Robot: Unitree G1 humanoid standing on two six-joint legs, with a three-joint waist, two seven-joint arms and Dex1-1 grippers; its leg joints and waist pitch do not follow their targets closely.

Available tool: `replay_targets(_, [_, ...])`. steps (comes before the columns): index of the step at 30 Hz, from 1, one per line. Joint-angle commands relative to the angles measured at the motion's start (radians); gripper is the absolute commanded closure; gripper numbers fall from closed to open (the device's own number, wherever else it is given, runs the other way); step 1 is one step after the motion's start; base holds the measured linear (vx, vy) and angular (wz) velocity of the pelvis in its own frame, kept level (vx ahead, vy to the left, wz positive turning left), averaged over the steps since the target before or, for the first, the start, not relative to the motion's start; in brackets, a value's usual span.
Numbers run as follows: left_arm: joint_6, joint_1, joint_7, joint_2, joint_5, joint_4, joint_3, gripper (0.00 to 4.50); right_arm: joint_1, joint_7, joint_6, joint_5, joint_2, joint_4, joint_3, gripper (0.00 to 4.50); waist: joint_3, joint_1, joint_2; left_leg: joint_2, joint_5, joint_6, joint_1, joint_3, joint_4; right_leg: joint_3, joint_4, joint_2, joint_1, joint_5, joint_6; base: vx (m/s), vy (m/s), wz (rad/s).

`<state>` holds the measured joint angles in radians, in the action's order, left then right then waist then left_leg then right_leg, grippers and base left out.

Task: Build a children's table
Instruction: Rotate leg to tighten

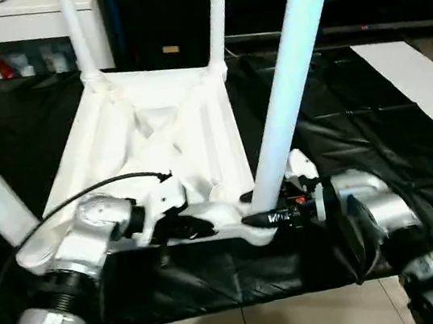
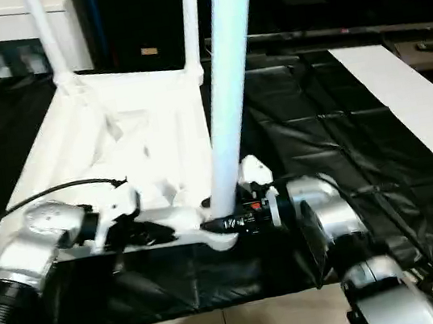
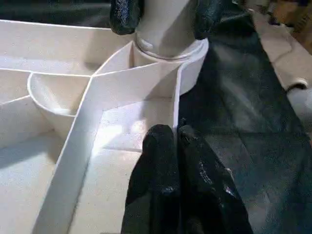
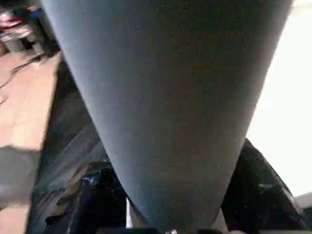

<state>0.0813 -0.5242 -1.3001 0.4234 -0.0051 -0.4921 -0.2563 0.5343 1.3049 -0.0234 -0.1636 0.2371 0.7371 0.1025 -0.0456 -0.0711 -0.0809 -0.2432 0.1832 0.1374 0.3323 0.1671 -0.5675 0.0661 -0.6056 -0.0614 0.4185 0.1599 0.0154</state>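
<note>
Children's table top (image 1: 156, 138) lies upside down on the black-covered tabletop (image 1: 375, 130), ribs up, with legs standing in its corners. Right claw (image 1: 267, 218) grasps the near right leg (image 1: 289, 78) just above its corner socket (image 3: 168, 53). Left claw (image 3: 178, 161) is clenched on the top's near rim.

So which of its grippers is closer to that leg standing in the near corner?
The right. The right gripper has its black fingers on either side of the near-corner leg just above its socket. The left gripper, fingers shut, sits at the tabletop's near rim, beside that corner.
</note>
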Motion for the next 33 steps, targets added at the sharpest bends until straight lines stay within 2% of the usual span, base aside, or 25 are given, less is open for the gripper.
replay_targets(1, [0.026, -0.006, 0.148, -0.054, 0.015, 0.016, 0.016, 4.50, -0.036, -0.087, 0.020, -0.001, -0.062, 0.016, 0.018, 2.46, 0.050, 0.004, 0.010, 0.011, 0.242, -0.033, 0.005, 0.017, 0.059, -0.039, 0.084, -0.058, -0.046, 0.423, 0.149, 0.000, 0.000, 0.00])
replay_targets(2, [0.029, -0.002, 0.162, -0.063, 0.018, 0.025, 0.015, 4.50, -0.041, -0.124, 0.015, 0.001, -0.075, 0.021, 0.011, 2.47, 0.048, 0.007, 0.006, 0.013, 0.259, -0.030, 0.005, 0.017, 0.059, -0.037, 0.090, -0.056, -0.045, 0.456, 0.137, 0.000, 0.000, 0.00])
replay_targets(3, [0.058, 0.006, 0.205, -0.099, 0.025, 0.045, 0.009, 4.50, -0.049, -0.231, 0.002, 0.008, -0.122, 0.042, -0.007, 2.47, 0.048, 0.014, 0.004, 0.015, 0.284, -0.021, 0.004, 0.013, 0.059, -0.033, 0.097, -0.058, -0.043, 0.533, 0.104, 0.000, 0.000, 0.00])
replay_targets(4, [0.065, 0.007, 0.219, -0.110, 0.027, 0.049, 0.008, 4.50, -0.050, -0.260, 0.001, 0.010, -0.135, 0.048, -0.011, 2.48, 0.047, 0.016, 0.008, 0.016, 0.291, -0.016, 0.002, 0.012, 0.059, -0.033, 0.099, -0.059, -0.040, 0.553, 0.098, 0.000, 0.000, 0.00])
replay_targets(6, [0.089, 0.006, 0.275, -0.152, 0.039, 0.053, 0.003, 4.50, -0.044, -0.373, -0.013, 0.016, -0.190, 0.078, -0.029, 2.50, 0.046, 0.031, 0.005, 0.021, 0.323, -0.011, 0.006, 0.007, 0.057, -0.024, 0.111, -0.058, -0.039, 0.628, 0.062, 0.000, 0.000, 0.00])
replay_targets(7, [0.099, 0.001, 0.311, -0.177, 0.051, 0.047, -0.002, 4.50, -0.035, -0.450, -0.015, 0.020, -0.228, 0.092, -0.043, 2.50, 0.046, 0.035, 0.005, 0.022, 0.331, -0.011, 0.003, 0.006, 0.056, -0.022, 0.116, -0.057, -0.036, 0.642, 0.056, 0.000, 0.000, 0.00])
replay_targets(9, [0.106, -0.013, 0.362, -0.209, 0.068, 0.032, -0.007, 4.50, -0.007, -0.564, -0.010, 0.021, -0.286, 0.119, -0.064, 2.50, 0.045, 0.046, 0.014, 0.026, 0.358, -0.010, 0.004, -0.001, 0.056, -0.009, 0.128, -0.058, -0.038, 0.685, 0.035, 0.000, 0.000, 0.00])
replay_targets(11, [0.108, -0.023, 0.382, -0.222, 0.074, 0.021, -0.008, 4.50, 0.013, -0.616, -0.012, 0.021, -0.314, 0.135, -0.074, 2.50, 0.047, 0.052, 0.014, 0.026, 0.370, -0.012, 0.009, -0.005, 0.059, -0.003, 0.130, -0.057, -0.043, 0.680, 0.031, 0.000, 0.000, 0.00])
replay_targets(12, [0.108, -0.031, 0.390, -0.230, 0.079, 0.014, -0.013, 4.50, 0.033, -0.667, -0.001, 0.020, -0.337, 0.150, -0.085, 2.50, 0.046, 0.059, 0.020, 0.027, 0.404, -0.016, 0.001, -0.008, 0.059, 0.005, 0.140, -0.056, -0.039, 0.675, 0.030, 0.000, 0.000, 0.00])
replay_targets(13, [0.107, -0.039, 0.397, -0.235, 0.083, 0.007, -0.016, 4.50, 0.052, -0.701, 0.010, 0.018, -0.355, 0.164, -0.093, 2.50, 0.048, 0.060, 0.028, 0.025, 0.414, -0.019, -0.004, -0.010, 0.060, 0.009, 0.143, -0.058, -0.039, 0.658, 0.038, 0.000, 0.000, 0.00])
replay_targets(14, [0.112, -0.048, 0.398, -0.240, 0.085, 0.002, -0.019, 4.50, 0.082, -0.727, 0.007, 0.021, -0.378, 0.184, -0.098, 2.50, 0.048, 0.068, 0.028, 0.022, 0.426, -0.021, 0.004, -0.016, 0.065, 0.016, 0.139, -0.059, -0.048, 0.622, 0.052, 0.000, 0.000, 0.00])
replay_targets(15, [0.117, -0.052, 0.399, -0.242, 0.086, 0.002, -0.018, 4.50, 0.092, -0.731, 0.004, 0.018, -0.387, 0.190, -0.103, 2.50, 0.046, 0.076, 0.028, 0.020, 0.451, -0.024, 0.003, -0.018, 0.068, 0.024, 0.143, -0.058, -0.050, 0.612, 0.056, 0.000, 0.000, 0.00])
replay_targets(17, [0.119, -0.061, 0.400, -0.242, 0.088, -0.005, -0.014, 4.50, 0.103, -0.719, -0.027, 0.029, -0.389, 0.193, -0.096, 2.50, 0.045, 0.078, 0.032, 0.018, 0.471, -0.028, -0.001, -0.020, 0.068, 0.029, 0.147, -0.062, -0.051, 0.607, 0.059, 0.000, 0.000, 0.00])
replay_targets(18, [0.124, -0.061, 0.400, -0.241, 0.093, -0.003, -0.012, 4.50, 0.104, -0.713, -0.051, 0.038, -0.383, 0.192, -0.093, 1.94, 0.046, 0.079, 0.032, 0.019, 0.474, -0.034, -0.004, -0.019, 0.067, 0.031, 0.151, -0.064, -0.051, 0.591, 0.068, 0.000, 0.000, 0.00])
replay_targets(20, [0.126, -0.059, 0.399, -0.239, 0.095, 0.000, -0.010, 4.50, 0.103, -0.708, -0.057, 0.039, -0.379, 0.190, -0.094, 1.94, 0.046, 0.080, 0.030, 0.019, 0.466, -0.042, -0.007, -0.015, 0.067, 0.033, 0.147, -0.066, -0.049, 0.567, 0.084, 0.000, 0.000, 0.00])
replay_targets(21, [0.128, -0.052, 0.385, -0.231, 0.093, 0.008, -0.010, 4.50, 0.095, -0.679, -0.050, 0.032, -0.365, 0.182, -0.099, 1.74, 0.046, 0.080, 0.030, 0.017, 0.462, -0.041, -0.001, -0.017, 0.070, 0.034, 0.143, -0.070, -0.053, 0.558, 0.087, 0.000, 0.000, 0.00])
replay_targets(23, [0.116, -0.045, 0.364, -0.216, 0.087, 0.011, -0.009, 4.50, 0.077, -0.619, -0.045, 0.032, -0.333, 0.163, -0.089, 1.53, 0.047, 0.078, 0.030, 0.016, 0.460, -0.043, -0.005, -0.014, 0.069, 0.030, 0.142, -0.071, -0.050, 0.545, 0.096, 0.000, 0.000, 0.00])
replay_targets(24, [0.110, -0.041, 0.348, -0.206, 0.080, 0.013, -0.007, 4.50, 0.068, -0.583, -0.044, 0.034, -0.311, 0.154, -0.081, 1.47, 0.047, 0.076, 0.028, 0.015, 0.440, -0.047, -0.002, -0.011, 0.069, 0.023, 0.136, -0.073, -0.050, 0.516, 0.115, 0.000, 0.000, 0.00])
replay_targets(25, [0.095, -0.039, 0.336, -0.196, 0.076, 0.011, -0.004, 4.50, 0.060, -0.552, -0.046, 0.039, -0.289, 0.148, -0.072, 1.47, 0.047, 0.075, 0.029, 0.016, 0.434, -0.049, 0.000, -0.010, 0.070, 0.022, 0.135, -0.071, -0.051, 0.511, 0.117, 0.000, 0.000, 0.00])
replay_targets(26, [0.076, -0.037, 0.312, -0.182, 0.069, 0.009, -0.003, 4.50, 0.055, -0.512, -0.052, 0.044, -0.261, 0.146, -0.063, 1.29, 0.048, 0.070, 0.028, 0.015, 0.420, -0.055, 0.002, -0.008, 0.069, 0.019, 0.133, -0.072, -0.052, 0.498, 0.122, 0.000, 0.000, 0.00])
replay_targets(27, [0.065, -0.034, 0.271, -0.158, 0.054, 0.004, 0.004, 4.50, 0.051, -0.434, -0.051, 0.043, -0.213, 0.141, -0.054, 1.29, 0.049, 0.065, 0.026, 0.015, 0.400, -0.060, 0.004, -0.006, 0.069, 0.015, 0.127, -0.072, -0.054, 0.488, 0.128, 0.000, 0.000, 0.00])
replay_targets(29, [0.054, -0.033, 0.248, -0.145, 0.049, 0.000, 0.006, 4.50, 0.050, -0.393, -0.050, 0.042, -0.189, 0.137, -0.049, 1.29, 0.049, 0.062, 0.026, 0.015, 0.388, -0.062, 0.004, -0.004, 0.068, 0.013, 0.125, -0.072, -0.053, 0.484, 0.134, 0.000, 0.000, 0.00])
replay_targets(31, [0.032, -0.031, 0.194, -0.122, 0.039, -0.006, 0.007, 4.50, 0.053, -0.309, -0.052, 0.045, -0.145, 0.133, -0.040, 1.29, 0.055, 0.054, 0.023, 0.014, 0.328, -0.068, 0.007, 0.000, 0.067, 0.007, 0.116, -0.074, -0.059, 0.440, 0.152, 0.000, 0.000, 0.00])
replay_targets(33, [0.021, -0.028, 0.139, -0.098, 0.025, -0.009, 0.008, 4.50, 0.061, -0.244, -0.052, 0.048, -0.109, 0.135, -0.028, 1.29, 0.057, 0.050, 0.023, 0.013, 0.286, -0.073, 0.009, 0.003, 0.065, 0.002, 0.108, -0.072, -0.058, 0.384, 0.174, 0.000, 0.000, 0.00])
